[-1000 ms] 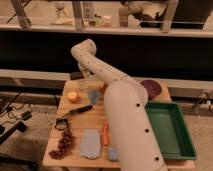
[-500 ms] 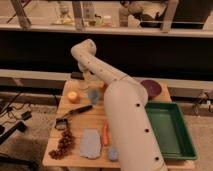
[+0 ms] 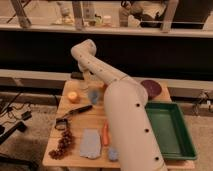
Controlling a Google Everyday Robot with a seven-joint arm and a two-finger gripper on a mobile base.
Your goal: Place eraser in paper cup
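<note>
Nearest you, the robot's cream arm fills the middle of the view, rising over a wooden tabletop [image 3: 70, 155]. At the front lie a bunch of grapes [image 3: 62, 145], a flat blue-grey cloth [image 3: 90, 143] and a carrot [image 3: 105, 134]; a green tray [image 3: 169, 131] sits to the right. Farther back, the paper cup [image 3: 93, 96] stands upright beside an orange fruit [image 3: 73, 96]. The claw [image 3: 88, 81] hangs just above and behind the cup; whether it is released or grasping the eraser you cannot tell. Behind, a dark bench and window shelf.
</note>
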